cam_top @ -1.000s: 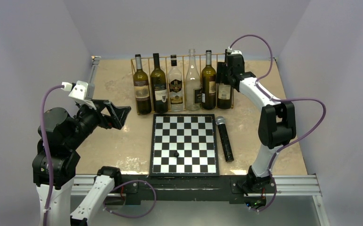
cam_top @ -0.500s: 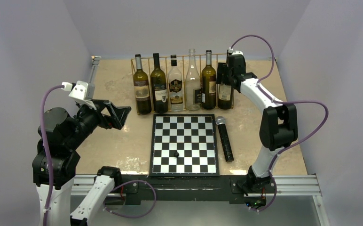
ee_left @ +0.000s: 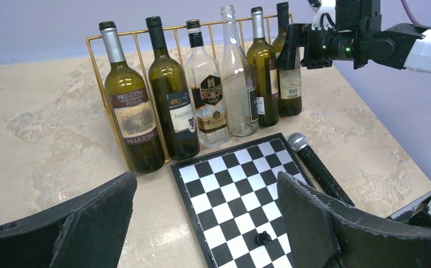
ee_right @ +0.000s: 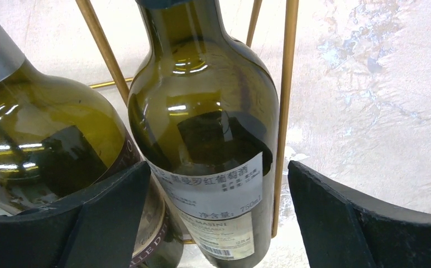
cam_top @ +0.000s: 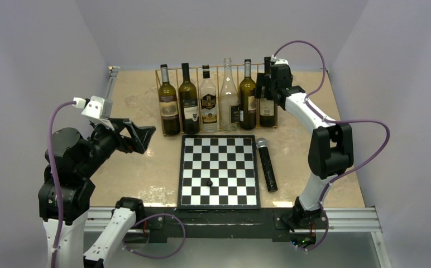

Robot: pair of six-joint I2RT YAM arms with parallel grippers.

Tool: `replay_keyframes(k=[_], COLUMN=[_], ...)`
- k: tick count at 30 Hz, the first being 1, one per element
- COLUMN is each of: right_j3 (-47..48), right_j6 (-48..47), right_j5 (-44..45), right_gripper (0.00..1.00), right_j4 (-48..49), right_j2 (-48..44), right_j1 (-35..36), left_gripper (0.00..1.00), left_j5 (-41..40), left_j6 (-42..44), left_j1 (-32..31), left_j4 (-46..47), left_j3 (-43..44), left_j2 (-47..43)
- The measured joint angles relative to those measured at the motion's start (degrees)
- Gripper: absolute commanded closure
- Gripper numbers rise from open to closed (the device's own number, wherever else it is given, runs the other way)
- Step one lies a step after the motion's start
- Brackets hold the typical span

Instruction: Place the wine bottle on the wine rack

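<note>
Left bottle [ee_left: 129, 106] reads PRIMITIVO; wine bottle [ee_right: 213, 139], 750ml.

The dark green glass wine bottle [cam_top: 267, 110] [ee_left: 289, 84] [ee_right: 202, 111] stands upright on the bench inside the long box-shaped wine rack of thin gold wire [cam_top: 158, 84] [ee_left: 93, 61] [ee_right: 285, 84], in the slot at the rack's right end. Its neck rises above the rack's top rail. A white paper label with small dark print and a barcode faces the rack's front side. One vertical gold bar stands just beside the bottle's right flank, and others stand behind it.
</note>
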Motion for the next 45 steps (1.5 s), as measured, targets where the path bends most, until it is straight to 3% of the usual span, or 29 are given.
replay_keyframes(k=[12, 26, 33, 45], right_j3=[0.46, -13.68, -14.38, -11.65], right_j6=[2.16, 7.02, 7.08, 7.10], right_j5=[-0.74, -4.83, -1.86, -0.39], right_gripper=[0.02, 0.03, 0.02, 0.02], right_j4=[-3.98, -16.94, -23.89, -36.39], right_j2=[-8.59, -44.46, -63.78, -75.30], right_j1=[-0.02, -0.02, -0.02, -0.02], left_gripper=[0.01, 0.01, 0.01, 0.01], left_j5=[0.15, -3.85, -5.18, -7.56], left_j6=[-0.02, -3.04, -6.12, -6.05], left_j1=[0.00, 0.00, 0.00, 0.00], left_j4=[-0.02, -5.07, -8.83, -13.29], left_j3=[-0.02, -9.62, -12.68, -9.81], left_j2=[-0.70, -3.02, -3.21, -9.86])
